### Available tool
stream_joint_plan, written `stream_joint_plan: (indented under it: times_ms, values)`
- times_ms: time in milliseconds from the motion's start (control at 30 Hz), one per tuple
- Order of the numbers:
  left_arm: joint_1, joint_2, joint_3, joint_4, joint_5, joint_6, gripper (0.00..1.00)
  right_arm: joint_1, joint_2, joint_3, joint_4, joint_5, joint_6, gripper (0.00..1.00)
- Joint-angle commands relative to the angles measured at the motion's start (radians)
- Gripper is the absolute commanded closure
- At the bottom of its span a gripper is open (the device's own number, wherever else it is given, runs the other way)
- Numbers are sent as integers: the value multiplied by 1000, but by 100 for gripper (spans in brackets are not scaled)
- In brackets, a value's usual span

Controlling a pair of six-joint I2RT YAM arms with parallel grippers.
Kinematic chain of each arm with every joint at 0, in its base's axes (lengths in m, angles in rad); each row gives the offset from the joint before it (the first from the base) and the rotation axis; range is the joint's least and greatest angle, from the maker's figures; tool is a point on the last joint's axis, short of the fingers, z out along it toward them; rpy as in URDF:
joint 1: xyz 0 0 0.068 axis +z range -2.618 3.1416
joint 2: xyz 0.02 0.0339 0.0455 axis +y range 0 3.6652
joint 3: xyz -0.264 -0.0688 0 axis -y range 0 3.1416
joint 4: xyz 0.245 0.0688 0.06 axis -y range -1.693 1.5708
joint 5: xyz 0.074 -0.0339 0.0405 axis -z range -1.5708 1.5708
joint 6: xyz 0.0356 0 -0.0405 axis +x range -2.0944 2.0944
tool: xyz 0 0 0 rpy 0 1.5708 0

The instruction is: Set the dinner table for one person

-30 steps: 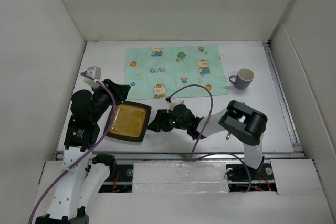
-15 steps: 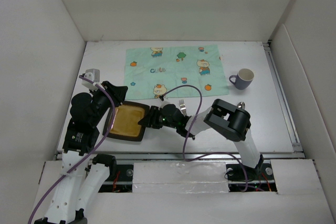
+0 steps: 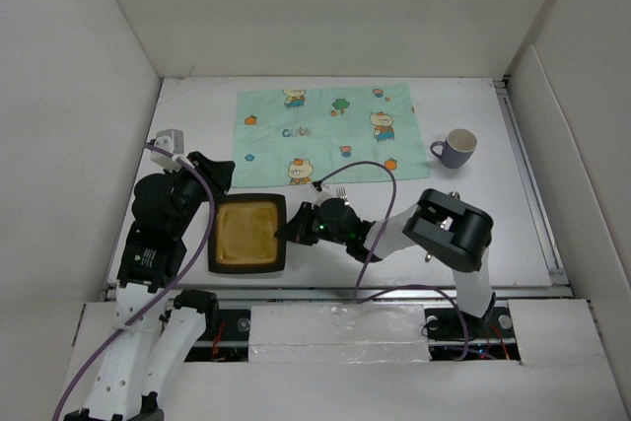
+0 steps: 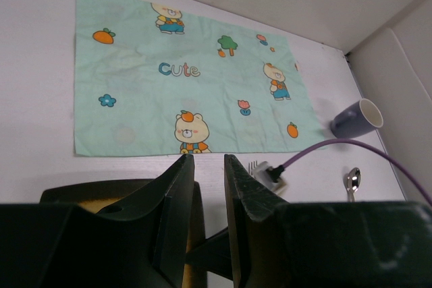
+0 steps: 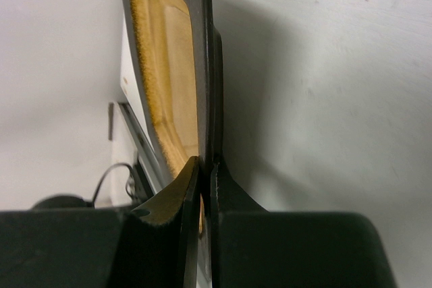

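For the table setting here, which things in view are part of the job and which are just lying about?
Part of the job:
- plate, held at one side by the right pincer
- placemat
- mug
- fork
- spoon
- table

Lying about:
- nothing seen

- Left arm (image 3: 158, 234) leans along the table's left edge, its fingers (image 4: 179, 193) narrowly parted and empty, clear of the plate.
- Right arm (image 3: 449, 234) folds leftward along the near edge, fingers (image 5: 192, 187) pinched on the plate's right rim.
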Motion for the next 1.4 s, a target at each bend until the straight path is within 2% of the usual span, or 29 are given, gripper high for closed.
stream_joint_plan:
  times_ms: [0,133,167,267,300,433,633,967,1133,1167,1200,1300,1367]
  values:
    - [-5,-1,54,23,-89,-4,78,-47,-199,11,24,-63,-106,100]
    - [-5,2,93,7,-203,-40,77,-205,-349,48,-58,-204,-126,100]
    - [-5,-4,90,4,-209,-44,76,-278,-389,80,-93,-242,-137,100]
    - [-5,-1,80,7,-216,-55,75,-383,-420,172,-272,-283,-222,100]
    - [-5,2,80,1,-223,-58,73,-452,-417,192,-312,-299,-247,100]
    - [-5,-10,64,3,-202,-49,72,-599,-321,361,-441,-406,-302,100]
    - [-5,-6,44,9,-165,-38,72,-704,-132,591,-555,-469,-330,100]
    - [-5,11,37,21,-102,-30,72,-736,27,660,-432,-518,-206,100]
    - [-5,16,36,18,-102,-29,72,-736,43,605,-253,-485,-106,100]
    - [-5,10,36,20,-101,-29,72,-736,45,588,-210,-482,-45,100]
    - [-5,13,36,20,-105,-29,72,-736,46,555,-118,-480,-16,100]
    - [-5,23,37,18,-98,-29,72,-736,61,512,11,-449,73,100]
    - [-5,19,33,21,-93,-26,72,-736,78,510,22,-433,93,100]
